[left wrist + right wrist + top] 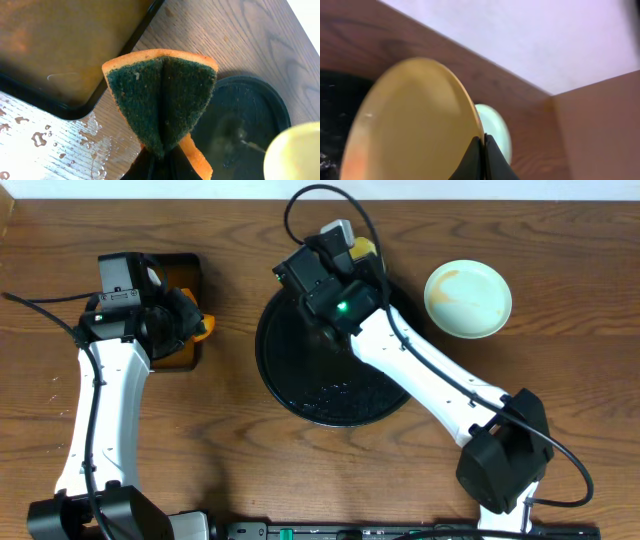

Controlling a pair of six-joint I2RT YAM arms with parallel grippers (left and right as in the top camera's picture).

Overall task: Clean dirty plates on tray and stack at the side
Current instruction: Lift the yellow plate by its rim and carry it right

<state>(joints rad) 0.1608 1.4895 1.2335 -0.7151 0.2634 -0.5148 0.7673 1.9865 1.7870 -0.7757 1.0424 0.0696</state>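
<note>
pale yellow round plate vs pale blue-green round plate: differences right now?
The pale yellow round plate is pinched at its rim by the right gripper; the pale blue-green round plate is free. Yellow is tilted on edge near the rim of the large round black tray; blue-green lies flat on the wooden table. Both show orange smears.

From overhead I see only a sliver of the yellow plate (364,248) past the right arm (420,370). On the right wrist view it hides most of the blue-green plate (496,131), and the frame's bottom edge cuts it off.
</note>
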